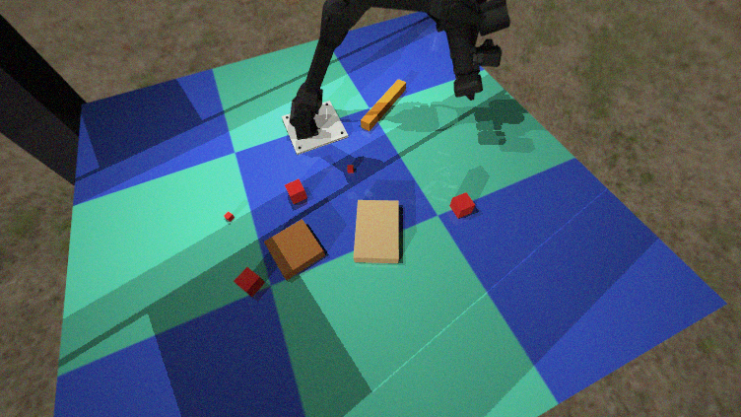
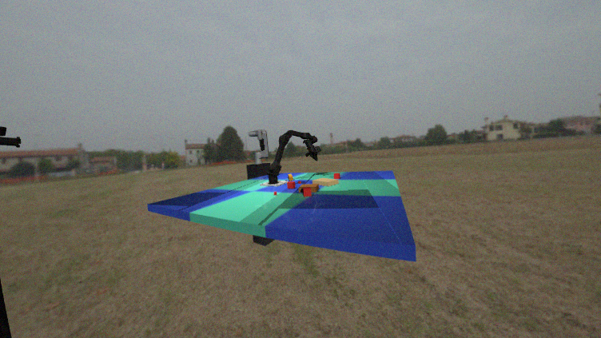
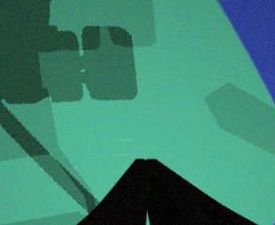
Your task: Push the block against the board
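Observation:
The square block, brown [image 1: 296,247] [image 2: 310,187], lies flat on the table, turned at an angle to the board. The board, pale tan [image 1: 376,230] [image 2: 326,181], lies flat to its right in the top view, with a gap between them. My gripper [image 1: 471,97] [image 2: 316,158] [image 3: 144,168] is shut and empty. It hangs high above the table, behind and to the right of the board in the top view, and touches neither part. The wrist view shows neither the block nor the board.
A red cube [image 1: 248,281] lies close to the block's lower left corner. Another red cube [image 1: 296,191] lies behind the block, and a third [image 1: 462,205] right of the board. Small red cubes [image 1: 350,169] [image 1: 229,216] and an orange bar [image 1: 383,104] lie farther back.

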{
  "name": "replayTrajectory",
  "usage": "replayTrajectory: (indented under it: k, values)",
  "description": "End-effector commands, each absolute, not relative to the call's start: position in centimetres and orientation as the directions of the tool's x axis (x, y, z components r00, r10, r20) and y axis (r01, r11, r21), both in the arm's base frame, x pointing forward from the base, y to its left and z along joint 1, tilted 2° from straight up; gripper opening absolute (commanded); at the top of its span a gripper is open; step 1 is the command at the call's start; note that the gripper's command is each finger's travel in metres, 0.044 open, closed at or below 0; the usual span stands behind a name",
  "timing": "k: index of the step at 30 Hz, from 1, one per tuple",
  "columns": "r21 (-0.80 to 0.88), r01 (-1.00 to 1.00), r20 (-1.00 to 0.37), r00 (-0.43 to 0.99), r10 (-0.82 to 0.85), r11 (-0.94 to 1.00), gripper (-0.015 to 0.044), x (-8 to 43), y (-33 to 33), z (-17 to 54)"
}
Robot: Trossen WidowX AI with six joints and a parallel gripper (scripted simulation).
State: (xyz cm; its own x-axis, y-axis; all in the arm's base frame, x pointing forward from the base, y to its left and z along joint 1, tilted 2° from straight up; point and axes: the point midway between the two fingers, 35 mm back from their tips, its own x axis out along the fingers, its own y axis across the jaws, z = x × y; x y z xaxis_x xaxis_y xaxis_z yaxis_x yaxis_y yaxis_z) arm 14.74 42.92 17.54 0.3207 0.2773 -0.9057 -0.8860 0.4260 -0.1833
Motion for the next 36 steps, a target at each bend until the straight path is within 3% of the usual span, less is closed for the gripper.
replayTrajectory:
  k: [1,19,36]
  values:
    - [-0.163,-0.845,-0.917,0.320,0.237,0.510,0.0000,17.8,41.3,16.9]
    - [-0.093,-0.475,-0.945,0.318,0.072,0.875,0.0000,32.3,29.5,15.5]
    - [-0.021,0.047,-0.972,0.235,-0.031,0.999,0.0000,40.0,14.9,13.7]
